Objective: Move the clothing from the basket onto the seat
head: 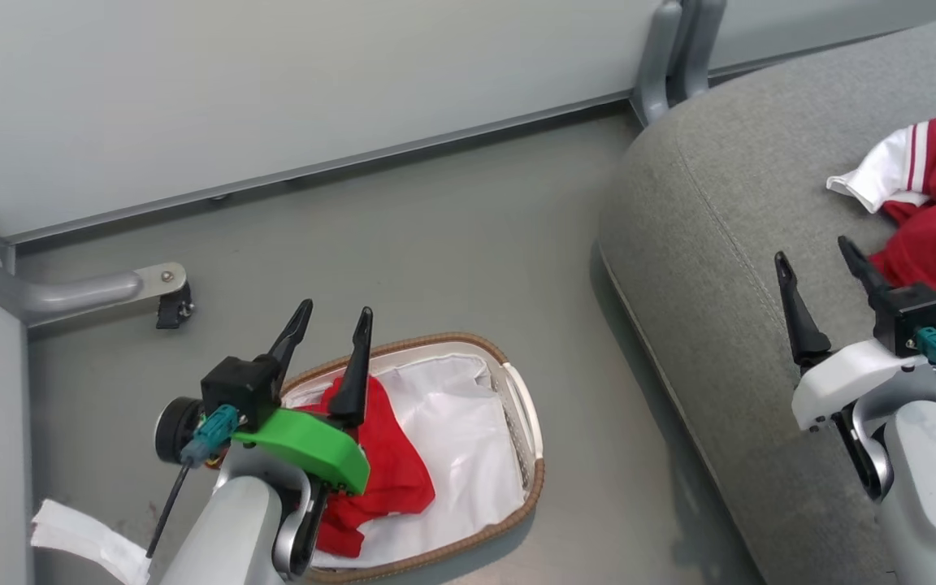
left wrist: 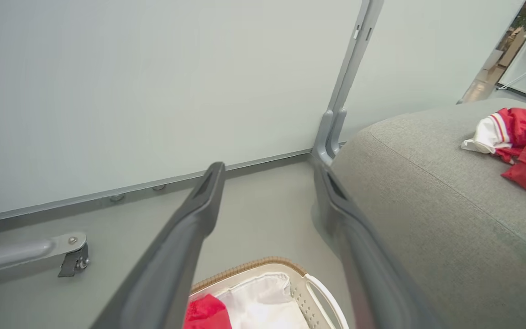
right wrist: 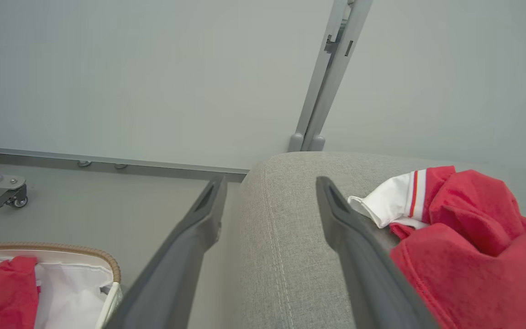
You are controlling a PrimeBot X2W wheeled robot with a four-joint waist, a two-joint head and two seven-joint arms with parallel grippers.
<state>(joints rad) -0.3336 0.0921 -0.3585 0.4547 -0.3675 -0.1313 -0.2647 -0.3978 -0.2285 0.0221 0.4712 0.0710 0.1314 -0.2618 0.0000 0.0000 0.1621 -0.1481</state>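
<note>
One red garment (head: 383, 475) lies crumpled in the left half of the basket (head: 529, 422) on the floor, on its white liner (head: 460, 431). My left gripper (head: 333, 315) hovers above the basket's left end, open and empty. The other red garment (head: 935, 215), white sleeve with red stripes showing, rests on the grey seat (head: 728, 244) at the right. My right gripper (head: 816, 260) is open above the seat, just left of that garment, holding nothing. In the right wrist view the garment (right wrist: 473, 242) sits beside the right finger (right wrist: 359, 256).
A pale partition wall (head: 273, 89) with a metal base rail runs behind. A castor foot (head: 171, 296) stands on the floor left of the basket. A white paper scrap (head: 82, 536) lies at the lower left. Bare grey floor (head: 435, 244) separates basket and seat.
</note>
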